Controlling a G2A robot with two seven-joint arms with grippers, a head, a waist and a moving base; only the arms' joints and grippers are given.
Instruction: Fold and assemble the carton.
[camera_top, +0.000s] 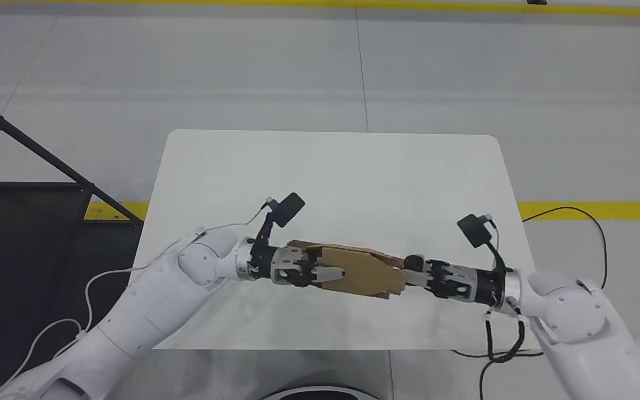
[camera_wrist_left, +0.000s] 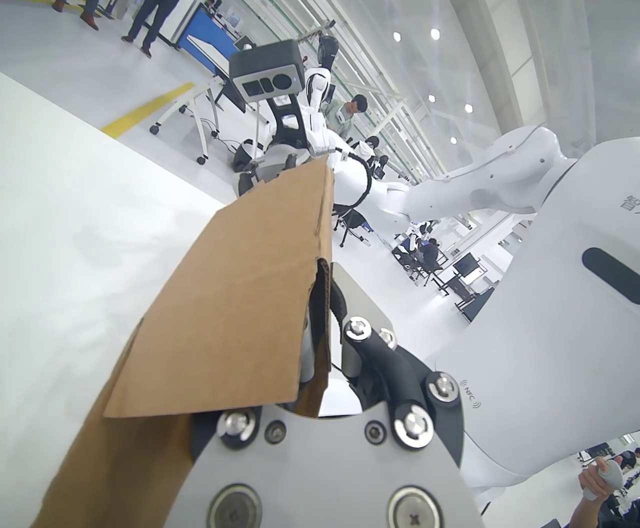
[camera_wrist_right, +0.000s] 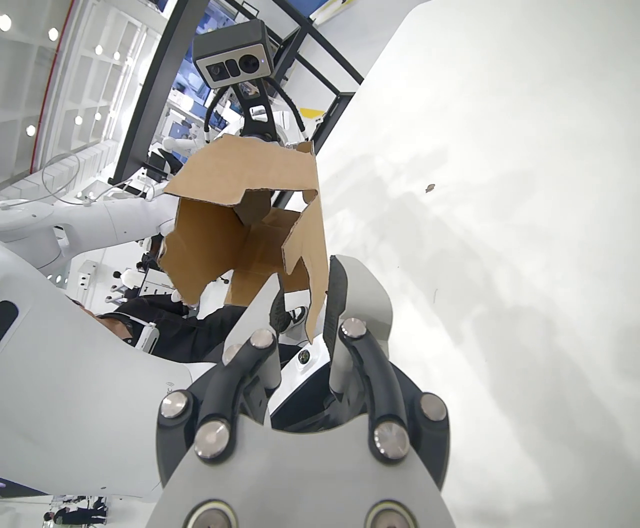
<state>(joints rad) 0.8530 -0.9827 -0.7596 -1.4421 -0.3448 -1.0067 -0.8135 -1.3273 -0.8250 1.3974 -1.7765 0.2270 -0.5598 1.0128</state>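
Note:
A brown cardboard carton (camera_top: 355, 272), partly opened into a tube, hangs well above the white table (camera_top: 330, 180) near its front edge, held by my left gripper alone. My left gripper (camera_top: 318, 272) is shut on one end; in the left wrist view a carton wall (camera_wrist_left: 240, 300) sits between its fingers (camera_wrist_left: 350, 300). My right gripper (camera_top: 408, 275) is part open at the other end. In the right wrist view a side flap (camera_wrist_right: 312, 280) sits loose between the pads (camera_wrist_right: 334, 290), and the carton (camera_wrist_right: 250, 170) shows its open inside with loose end flaps.
The table's far half (camera_top: 330, 170) lies bare beyond the arms. A small brown scrap (camera_wrist_right: 429, 188) rests on the tabletop. A black frame (camera_top: 40, 150) stands left of the table, and a black cable (camera_top: 590, 215) runs on the floor at the right.

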